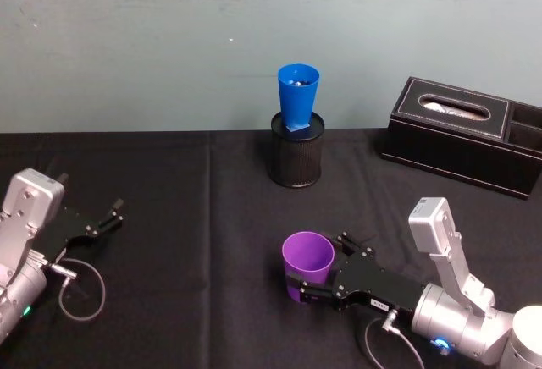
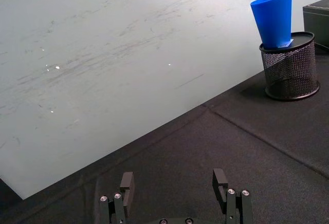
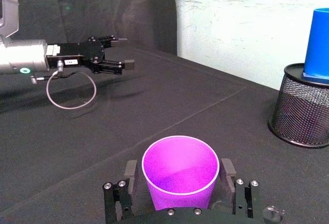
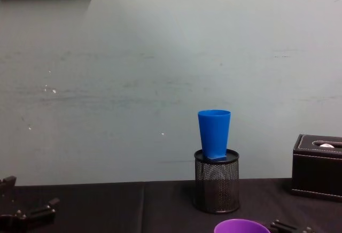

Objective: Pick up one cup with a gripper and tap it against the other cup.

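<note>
Right gripper (image 3: 179, 168) is spread around the smooth purple plastic tumbler (image 1: 307, 256), unclamped; left gripper (image 2: 173, 183) is parked, likewise spread. Judged light, slippery: gentle mid-wall hold is advised.

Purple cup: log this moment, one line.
right claw open around purple plastic tumbler | blue plastic tumbler on top of black mesh holder | left claw open, parked

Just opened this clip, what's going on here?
The right gripper is set around the purple cup, which stands upright near the front of the black table and looks not yet lifted. The blue cup it is meant to tap sits upright on top of a black mesh pen holder at the back of the table, well apart from the purple one. The left gripper rests idle and open at the table's left side.
</note>
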Controlling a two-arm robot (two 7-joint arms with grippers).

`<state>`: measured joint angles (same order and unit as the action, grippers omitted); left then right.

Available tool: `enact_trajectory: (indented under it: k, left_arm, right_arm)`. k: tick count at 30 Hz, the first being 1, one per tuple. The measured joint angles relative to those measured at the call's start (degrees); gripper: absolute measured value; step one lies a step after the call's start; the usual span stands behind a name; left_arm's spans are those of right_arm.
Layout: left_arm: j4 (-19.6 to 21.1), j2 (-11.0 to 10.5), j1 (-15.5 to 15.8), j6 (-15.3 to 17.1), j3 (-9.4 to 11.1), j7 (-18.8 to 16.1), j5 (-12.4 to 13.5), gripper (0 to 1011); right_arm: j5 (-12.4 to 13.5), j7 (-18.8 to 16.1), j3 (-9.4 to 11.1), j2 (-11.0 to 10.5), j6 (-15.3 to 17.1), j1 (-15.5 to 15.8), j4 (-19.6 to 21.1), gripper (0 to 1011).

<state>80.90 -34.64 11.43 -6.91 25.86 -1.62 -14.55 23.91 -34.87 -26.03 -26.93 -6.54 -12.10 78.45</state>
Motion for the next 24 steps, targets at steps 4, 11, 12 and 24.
enact_trajectory:
  k: [4,11,12,24]
  left_arm:
    - [0.0,0.0,0.0,0.0,0.0,0.0,0.0,1000]
    - [0.0,0.0,0.0,0.0,0.0,0.0,0.0,1000]
    - [0.0,0.0,0.0,0.0,0.0,0.0,0.0,1000]
    - [0.0,0.0,0.0,0.0,0.0,0.0,0.0,1000]
  right_arm:
    - [0.0,0.0,0.0,-0.03,0.0,0.0,0.02,1003]
    - [0.0,0.0,0.02,-0.06,0.02,0.01,0.08,1003]
    - [0.0,0.0,0.03,-0.06,0.02,0.01,0.08,1003]
    - [0.0,0.03,0.05,-0.12,0.02,0.08,0.15,781]
